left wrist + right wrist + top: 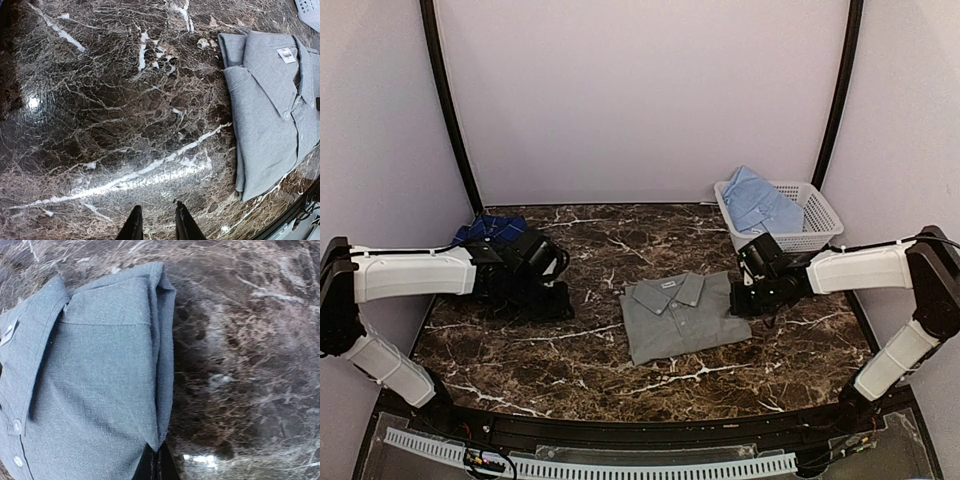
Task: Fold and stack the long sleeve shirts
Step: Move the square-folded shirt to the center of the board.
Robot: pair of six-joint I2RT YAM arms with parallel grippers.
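A grey long sleeve shirt [680, 318] lies folded, collar up, in the middle of the marble table [570, 360]. My right gripper [748, 300] is shut on the folded right edge of the grey shirt [90, 380], and the cloth tapers into its closed fingertips [156, 454]. The left gripper [157, 206] hovers open over bare marble, well to the left of the grey shirt [270, 125], with nothing between its fingers. A navy blue shirt [490, 230] lies bunched at the back left behind my left arm. A light blue shirt [758, 205] sits in the basket.
A white plastic lattice basket [820, 218] stands at the back right, just behind the right arm. Black frame posts rise at both back corners. The table's near edge runs along a black rail [620, 435].
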